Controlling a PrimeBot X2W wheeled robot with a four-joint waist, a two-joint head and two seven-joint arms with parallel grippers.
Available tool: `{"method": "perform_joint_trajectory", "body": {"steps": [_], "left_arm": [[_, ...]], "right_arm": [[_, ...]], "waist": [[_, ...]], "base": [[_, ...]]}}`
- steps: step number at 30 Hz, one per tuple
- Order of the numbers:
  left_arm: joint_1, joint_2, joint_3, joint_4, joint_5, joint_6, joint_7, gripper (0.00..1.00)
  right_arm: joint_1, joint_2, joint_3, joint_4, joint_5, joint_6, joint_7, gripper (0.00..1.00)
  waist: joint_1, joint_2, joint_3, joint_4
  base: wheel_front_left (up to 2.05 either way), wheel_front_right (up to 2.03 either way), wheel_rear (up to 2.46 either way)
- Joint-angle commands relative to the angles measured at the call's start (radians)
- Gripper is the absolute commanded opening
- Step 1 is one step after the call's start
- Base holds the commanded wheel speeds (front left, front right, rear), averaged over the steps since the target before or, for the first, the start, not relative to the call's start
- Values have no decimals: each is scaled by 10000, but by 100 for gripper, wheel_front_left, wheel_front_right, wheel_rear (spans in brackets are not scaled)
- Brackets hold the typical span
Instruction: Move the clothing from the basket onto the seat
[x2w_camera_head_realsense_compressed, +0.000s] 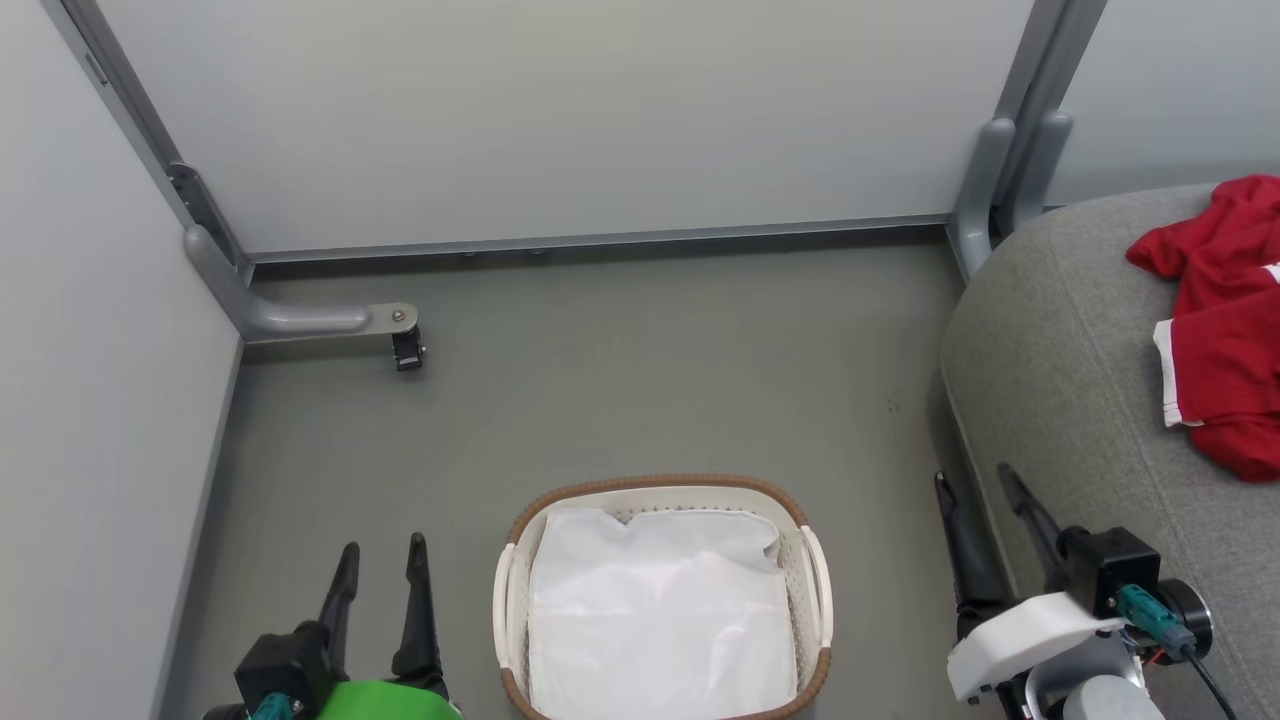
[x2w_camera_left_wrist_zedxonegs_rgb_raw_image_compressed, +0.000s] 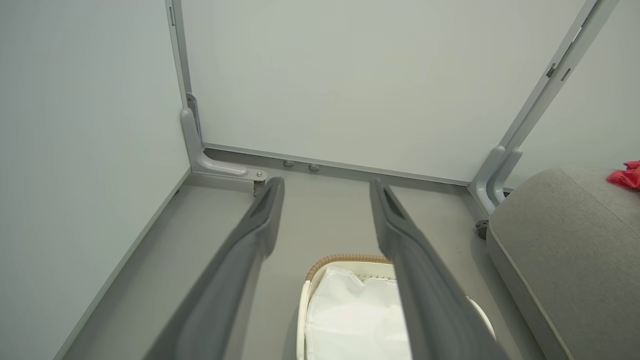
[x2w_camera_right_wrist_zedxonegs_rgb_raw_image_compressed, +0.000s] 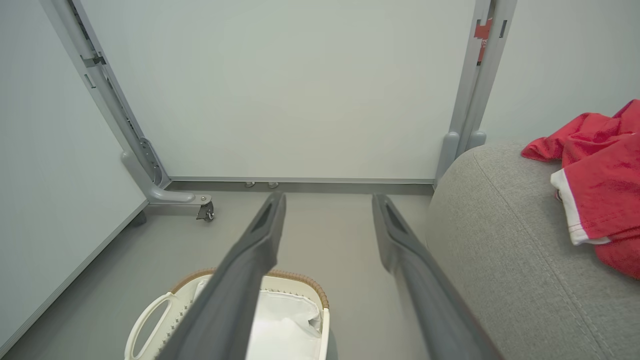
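Note:
The red clothing (x2w_camera_head_realsense_compressed: 1225, 320) with white trim lies crumpled on the grey seat (x2w_camera_head_realsense_compressed: 1060, 340) at the right; it also shows on the seat (x2w_camera_right_wrist_zedxonegs_rgb_raw_image_compressed: 500, 240) as red cloth (x2w_camera_right_wrist_zedxonegs_rgb_raw_image_compressed: 600, 175). The white basket (x2w_camera_head_realsense_compressed: 810, 560) with a brown woven rim stands on the floor at bottom centre, holding a plain white cloth (x2w_camera_head_realsense_compressed: 660, 610). My left gripper (x2w_camera_head_realsense_compressed: 380, 550) is open, left of the basket, nothing between its fingers. My right gripper (x2w_camera_head_realsense_compressed: 975, 480) is open too, between the basket and the seat's edge. Both hang above the floor.
Pale partition panels (x2w_camera_head_realsense_compressed: 560, 110) wall the floor at the back and left. A grey metal foot with a small caster (x2w_camera_head_realsense_compressed: 405, 350) juts out at back left; a grey post (x2w_camera_head_realsense_compressed: 1000, 170) stands beside the seat. Grey floor (x2w_camera_head_realsense_compressed: 620, 370) lies beyond the basket.

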Motion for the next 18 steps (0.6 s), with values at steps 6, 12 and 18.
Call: {"method": "perform_joint_trajectory", "body": {"steps": [6, 12, 18], "left_arm": [[-19, 7, 44, 270, -442, -40, 148, 0], [-154, 57, 217, 270, -1539, -148, 405, 0], [-298, 97, 375, 291, -2545, -252, 644, 0]], "right_arm": [[56, 45, -48, 276, 483, 0, 147, 0], [16, 38, -182, 223, 1656, -1, 450, 0], [-21, 31, -303, 172, 2739, -2, 727, 0]], "waist": [[0, -1, -3, -13], [0, -1, -13, -42], [0, -1, -22, -70]], "base": [[0, 0, 0], [0, 0, 0], [0, 0, 0]]}}
